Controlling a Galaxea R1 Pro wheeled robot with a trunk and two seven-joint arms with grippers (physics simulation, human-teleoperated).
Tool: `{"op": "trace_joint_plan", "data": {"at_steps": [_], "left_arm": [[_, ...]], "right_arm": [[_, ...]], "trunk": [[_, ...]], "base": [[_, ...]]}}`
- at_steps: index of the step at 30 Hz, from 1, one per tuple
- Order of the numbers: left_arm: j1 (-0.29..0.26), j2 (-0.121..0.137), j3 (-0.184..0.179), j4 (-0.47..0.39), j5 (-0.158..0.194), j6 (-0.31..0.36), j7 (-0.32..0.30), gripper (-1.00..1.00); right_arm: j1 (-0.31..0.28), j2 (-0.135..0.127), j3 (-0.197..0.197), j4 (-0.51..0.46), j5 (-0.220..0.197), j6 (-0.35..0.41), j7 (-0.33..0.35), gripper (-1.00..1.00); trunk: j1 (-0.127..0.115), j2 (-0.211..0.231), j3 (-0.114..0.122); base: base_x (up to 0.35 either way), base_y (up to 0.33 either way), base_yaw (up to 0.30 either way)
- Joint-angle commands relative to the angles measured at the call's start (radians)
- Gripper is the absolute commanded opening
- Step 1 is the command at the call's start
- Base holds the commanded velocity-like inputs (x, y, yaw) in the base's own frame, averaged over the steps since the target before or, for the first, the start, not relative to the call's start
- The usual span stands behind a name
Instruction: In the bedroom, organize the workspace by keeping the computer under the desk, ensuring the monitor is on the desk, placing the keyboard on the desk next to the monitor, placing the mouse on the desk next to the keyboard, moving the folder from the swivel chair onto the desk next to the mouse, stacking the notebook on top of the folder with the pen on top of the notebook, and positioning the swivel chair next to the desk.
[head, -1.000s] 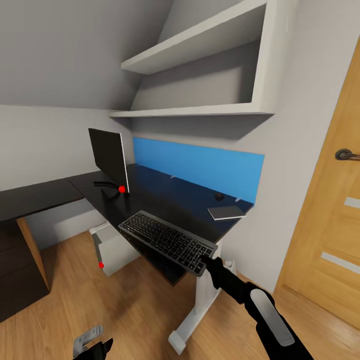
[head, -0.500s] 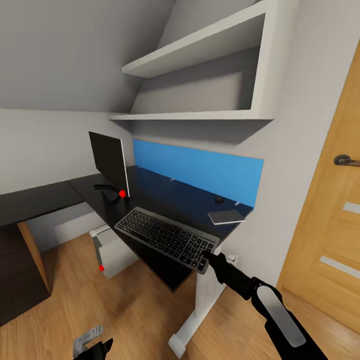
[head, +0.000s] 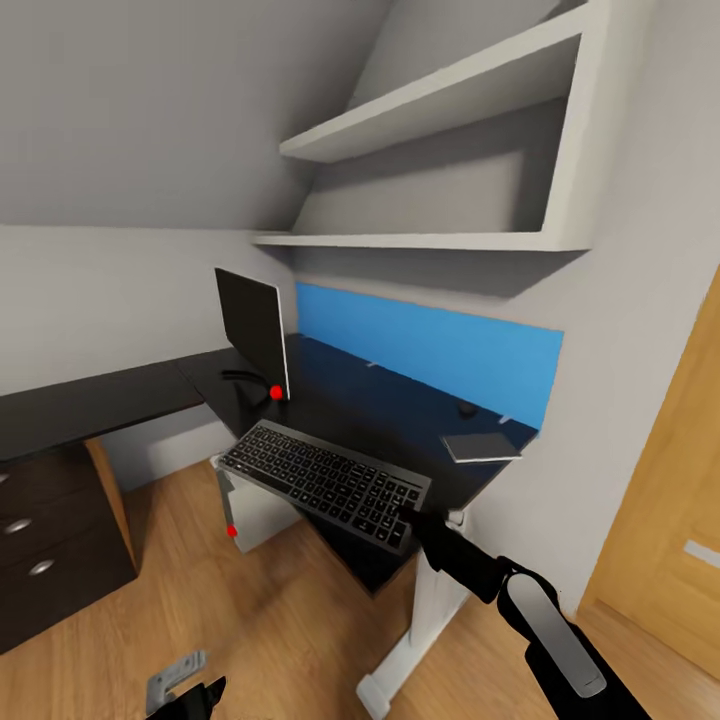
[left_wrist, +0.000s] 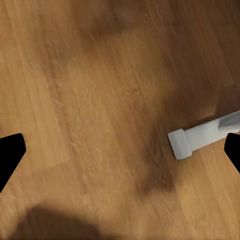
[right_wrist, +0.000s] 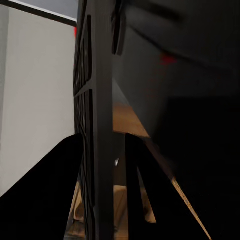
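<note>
While the right tool (head: 408, 515) grips the keyboard (head: 322, 482) by its near corner, the board hangs tilted over the table (head: 390, 415) front edge, near the monitor (head: 253, 332). The notebook (head: 482, 445) lies on the table; the computer (head: 255, 505) stands beneath. The left tool (left_wrist: 120, 155) spreads wide above the floor (left_wrist: 100, 100).

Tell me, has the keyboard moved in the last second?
Yes. Against the monitor, the keyboard in the right gripper has slid left; its left corner now lies left of the monitor's red dot.
</note>
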Motion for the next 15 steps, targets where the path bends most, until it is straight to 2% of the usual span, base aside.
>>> {"op": "trace_joint_plan", "data": {"at_steps": [1,6,9,15], "left_arm": [[0.000,0.000,-0.001,-0.002,0.010,0.005,0.006,1.00],[0.000,0.000,-0.001,-0.001,0.010,0.005,0.006,1.00],[0.000,0.000,-0.001,0.000,0.012,0.005,0.006,1.00],[0.000,0.000,-0.002,0.026,0.011,0.005,0.007,1.00]], "right_arm": [[-0.001,-0.001,0.001,-0.001,-0.005,0.002,0.000,-1.00],[-0.001,-0.004,0.000,-0.001,-0.006,0.003,0.009,-1.00],[-0.001,-0.005,0.000,0.001,-0.005,0.002,0.035,-1.00],[-0.001,-0.003,0.008,-0.001,0.003,0.002,0.040,-1.00]], "trunk": [[-0.004,0.007,0.002],[-0.023,0.042,0.017],[-0.023,0.042,0.017],[-0.023,0.042,0.021]], "base": [[0.000,0.000,0.104],[0.000,0.000,0.038],[0.000,0.000,0.001],[0.000,0.000,0.240]]}}
